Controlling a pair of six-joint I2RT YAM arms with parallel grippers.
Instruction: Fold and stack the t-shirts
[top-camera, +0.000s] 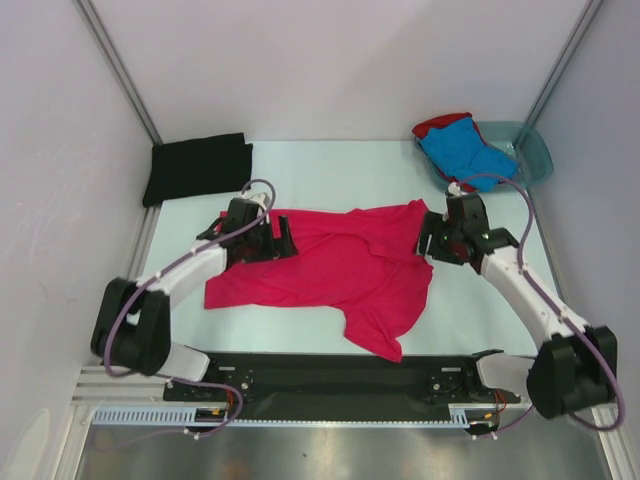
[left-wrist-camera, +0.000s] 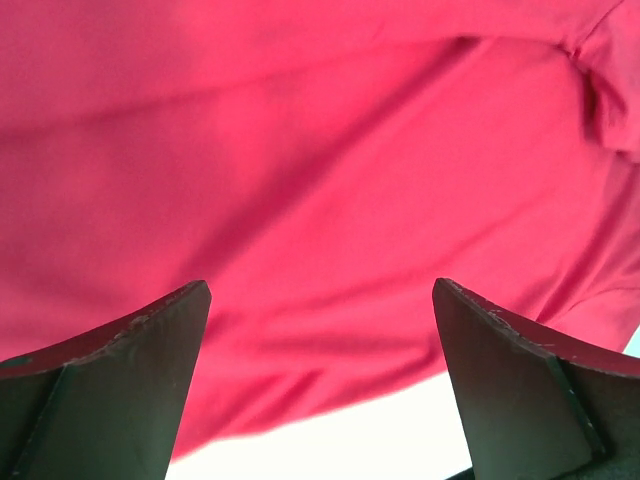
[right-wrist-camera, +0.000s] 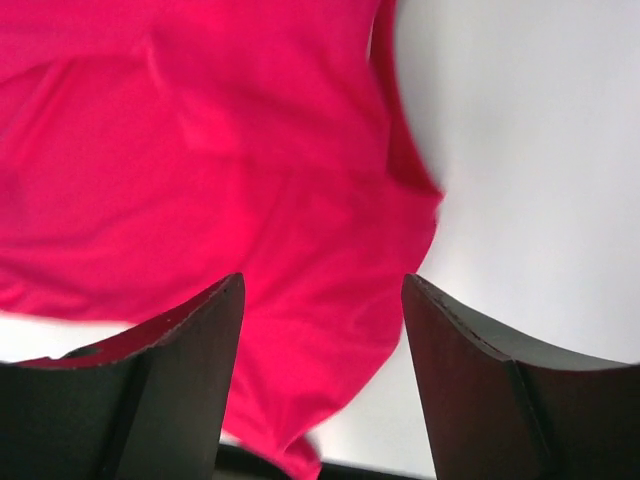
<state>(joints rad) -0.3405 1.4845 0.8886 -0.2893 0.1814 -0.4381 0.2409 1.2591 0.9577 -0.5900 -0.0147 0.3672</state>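
A magenta-pink t-shirt (top-camera: 340, 270) lies spread and rumpled in the middle of the table. My left gripper (top-camera: 282, 237) is open above its left part; the left wrist view shows pink cloth (left-wrist-camera: 300, 180) between and beyond the spread fingers (left-wrist-camera: 130, 370). My right gripper (top-camera: 428, 243) is open above the shirt's far right corner; the right wrist view shows pink cloth (right-wrist-camera: 200, 160) under the fingers (right-wrist-camera: 180, 370). A folded black t-shirt (top-camera: 197, 166) lies at the far left. A blue t-shirt (top-camera: 462, 150) and a red one (top-camera: 436, 124) sit in the basin.
A translucent teal basin (top-camera: 530, 150) stands at the far right corner. Grey walls and metal frame posts close in the table on three sides. A black rail (top-camera: 330, 375) runs along the near edge between the arm bases.
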